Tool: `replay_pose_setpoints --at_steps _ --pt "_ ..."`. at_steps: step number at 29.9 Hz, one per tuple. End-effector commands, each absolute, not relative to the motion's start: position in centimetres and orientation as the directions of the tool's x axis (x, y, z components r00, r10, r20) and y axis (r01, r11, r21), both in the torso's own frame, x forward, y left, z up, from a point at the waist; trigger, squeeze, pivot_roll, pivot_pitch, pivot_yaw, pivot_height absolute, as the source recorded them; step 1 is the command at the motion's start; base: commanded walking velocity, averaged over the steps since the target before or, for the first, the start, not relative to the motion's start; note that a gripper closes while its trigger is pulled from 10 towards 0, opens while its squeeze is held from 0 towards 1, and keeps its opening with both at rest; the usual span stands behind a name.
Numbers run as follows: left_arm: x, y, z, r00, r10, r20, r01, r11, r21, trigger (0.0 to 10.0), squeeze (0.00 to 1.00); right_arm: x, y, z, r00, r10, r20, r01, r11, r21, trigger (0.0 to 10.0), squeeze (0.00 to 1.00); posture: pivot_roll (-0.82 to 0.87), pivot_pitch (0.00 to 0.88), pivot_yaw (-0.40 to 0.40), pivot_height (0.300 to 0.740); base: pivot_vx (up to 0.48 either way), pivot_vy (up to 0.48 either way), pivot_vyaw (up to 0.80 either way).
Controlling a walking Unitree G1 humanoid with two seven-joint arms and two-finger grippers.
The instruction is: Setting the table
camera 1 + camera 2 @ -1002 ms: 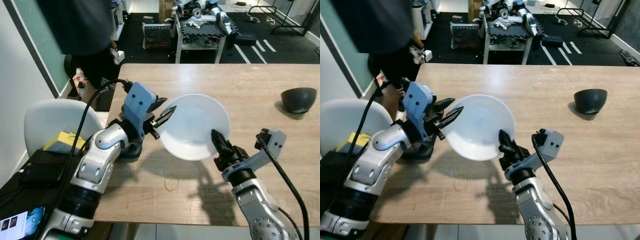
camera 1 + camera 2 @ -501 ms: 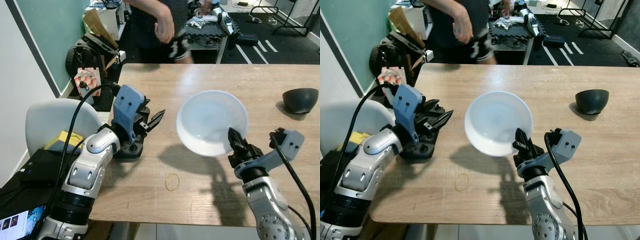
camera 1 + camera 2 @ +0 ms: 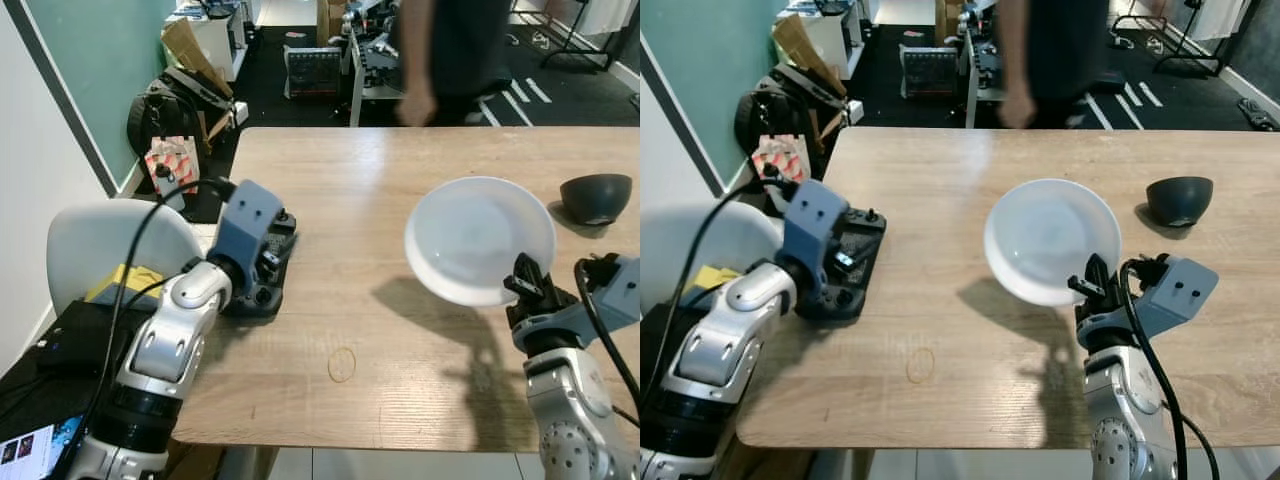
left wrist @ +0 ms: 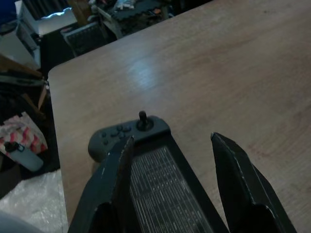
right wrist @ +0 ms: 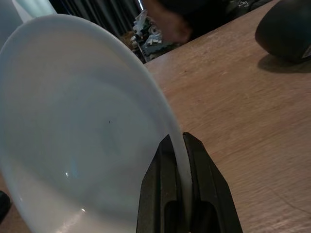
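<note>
Hanging in the air above the right half of the desk (image 3: 330, 200), the white bowl (image 3: 480, 238) is tilted with its hollow facing up and toward the robot, and it casts a shadow on the wood below. The right tool (image 5: 177, 160) has its two black fingers pinched onto the near rim of the bowl, one finger inside the hollow and one outside, so the whole dish is carried by that single edge grip. A dark bowl (image 3: 597, 197) sits on the desk near the far right edge, well apart from the white one. Over on the left, the left tool (image 4: 170, 160) hangs with its fingers spread apart and holding nothing, just above a black game controller (image 3: 845, 262) that lies at the left edge of the desk. A person (image 3: 455, 50) stands blurred at the far side of the desk. The main risk, as I judge it, is the thin hold: a smooth rim clamped at one spot could pivot or slip if the arm swings quickly, and the bowl would drop onto the wood. Setting it down while it is this tilted could also make it land on its edge and rock or skid, and a drift to the right could knock the dark bowl.
</note>
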State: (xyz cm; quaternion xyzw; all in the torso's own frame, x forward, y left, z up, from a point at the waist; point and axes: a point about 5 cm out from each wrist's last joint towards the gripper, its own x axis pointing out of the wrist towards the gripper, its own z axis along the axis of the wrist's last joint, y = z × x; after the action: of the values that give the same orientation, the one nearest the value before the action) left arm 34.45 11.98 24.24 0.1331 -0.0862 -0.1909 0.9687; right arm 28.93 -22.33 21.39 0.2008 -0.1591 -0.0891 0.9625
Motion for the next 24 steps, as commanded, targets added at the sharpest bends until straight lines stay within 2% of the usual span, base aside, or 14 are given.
replay_pose_setpoints --at_steps 1,10,24 --pt "34.1 12.0 24.2 0.914 -0.389 0.113 0.351 0.900 0.258 10.0 0.00 29.0 -22.3 20.9 0.934 -0.248 0.255 0.126 0.901 0.415 10.0 0.00 0.02 0.156 0.098 0.740 0.000 0.000 0.00" --pt "34.4 12.9 24.0 0.935 -0.336 0.111 0.303 0.923 0.239 10.0 0.00 29.1 -22.4 20.5 0.938 -0.253 0.237 0.140 0.902 0.408 10.0 0.00 0.01 0.160 0.094 0.740 0.000 0.000 0.00" --pt "34.6 13.1 24.1 0.937 -0.332 0.109 0.301 0.926 0.228 10.0 0.00 29.1 -22.5 20.0 0.941 -0.264 0.213 0.160 0.899 0.408 10.0 0.00 0.01 0.170 0.096 0.740 0.000 0.000 0.00"
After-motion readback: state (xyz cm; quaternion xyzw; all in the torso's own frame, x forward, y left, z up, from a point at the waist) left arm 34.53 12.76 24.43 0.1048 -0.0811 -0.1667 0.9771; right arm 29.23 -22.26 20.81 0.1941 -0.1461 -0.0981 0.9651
